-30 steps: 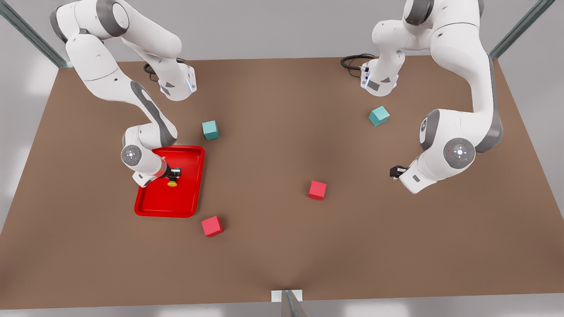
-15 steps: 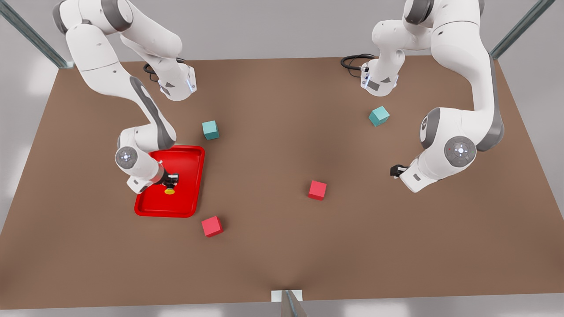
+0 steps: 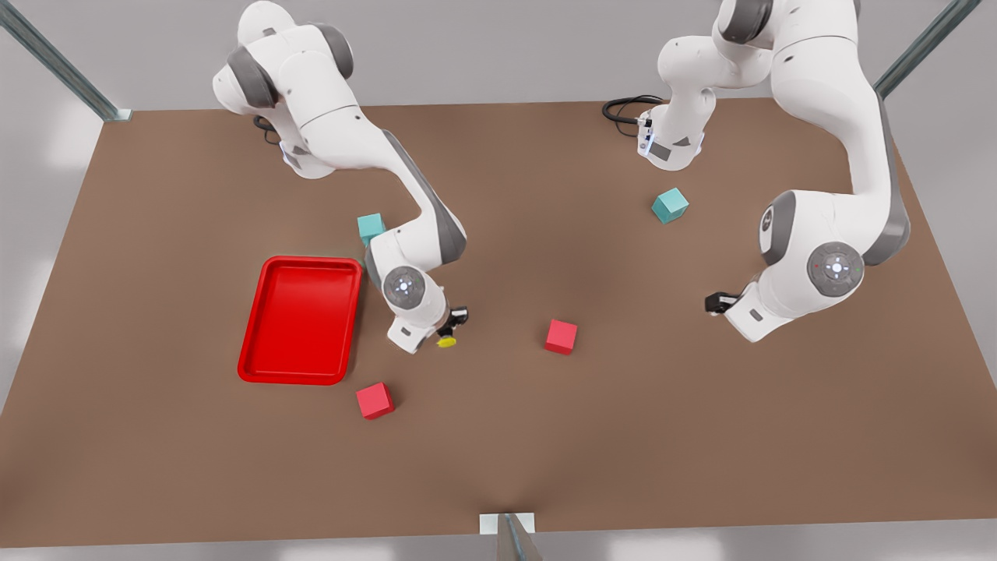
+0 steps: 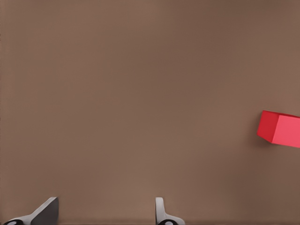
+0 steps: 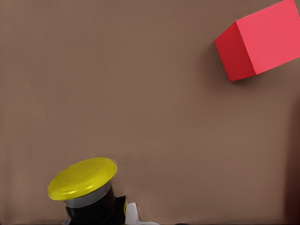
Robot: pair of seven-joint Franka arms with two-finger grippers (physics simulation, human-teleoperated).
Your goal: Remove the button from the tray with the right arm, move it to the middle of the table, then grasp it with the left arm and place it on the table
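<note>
Gripping round yellow-capped button [image 3: 446, 341], right fingers [image 5: 131, 213], glossy tray [image 3: 269, 366]

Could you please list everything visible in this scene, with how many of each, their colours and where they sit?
Glossy red rectangular tray: one, red, on the front view's left part of the table, nothing in it.
Small push-button with round yellow cap: one, yellow on grey-black, held over the table beside the tray.
Red cubes: two, one near the tray's near corner, one mid-table.
Teal cubes: two, one behind the tray, one far on the front view's right.
Matte brown table: one, under everything.
Right hand: shut on the button, between tray and mid-table cube.
Left hand: open, waiting over bare table on the front view's right.
</note>
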